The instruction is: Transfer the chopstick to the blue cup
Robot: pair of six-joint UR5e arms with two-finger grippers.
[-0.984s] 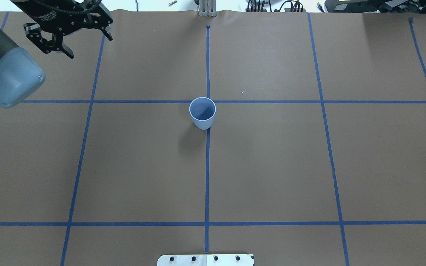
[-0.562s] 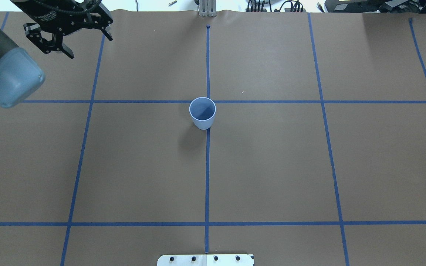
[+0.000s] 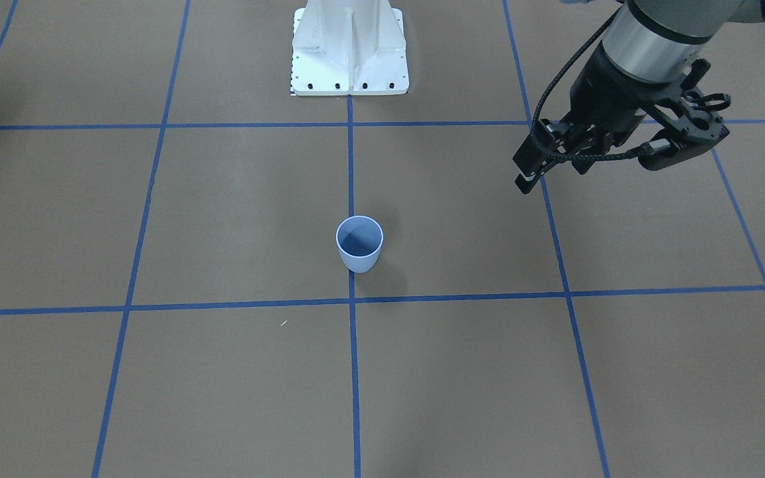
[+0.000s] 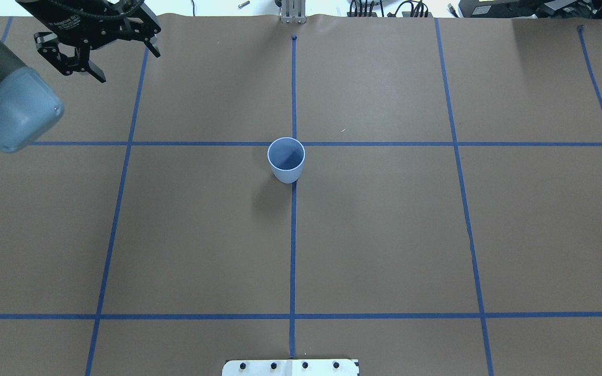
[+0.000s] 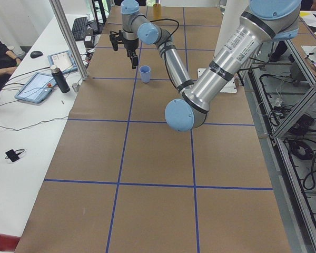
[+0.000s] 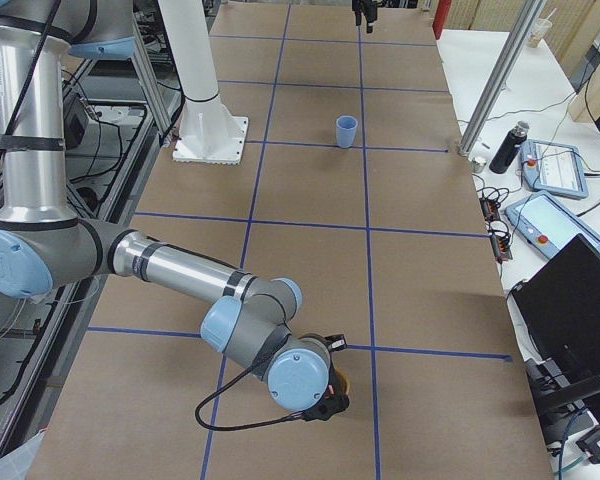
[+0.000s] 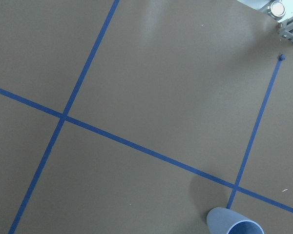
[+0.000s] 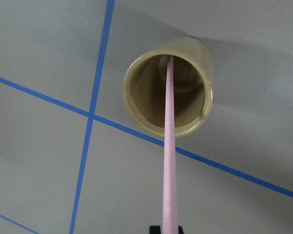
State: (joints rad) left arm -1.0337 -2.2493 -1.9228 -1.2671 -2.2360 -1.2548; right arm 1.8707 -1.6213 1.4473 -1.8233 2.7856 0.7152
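The blue cup (image 4: 286, 159) stands upright and empty at the table's centre, on a tape crossing; it also shows in the front view (image 3: 358, 252) and the left wrist view (image 7: 234, 226). My left gripper (image 4: 126, 65) is open and empty, high over the far left of the table, well away from the cup. The pale pink chopstick (image 8: 168, 146) stands with its lower end inside a tan cup (image 8: 136, 92). My right gripper (image 8: 166, 229) is shut on the stick's upper end, right above the tan cup, near my right end of the table (image 6: 325, 395).
Brown paper with a blue tape grid covers the table. The white robot base plate (image 3: 349, 66) sits at the near edge. A metal post (image 5: 68, 37), a dark bottle (image 5: 60, 79) and tablets stand on the side desk beyond the far edge.
My left gripper has stayed still. The blue cup has not moved.
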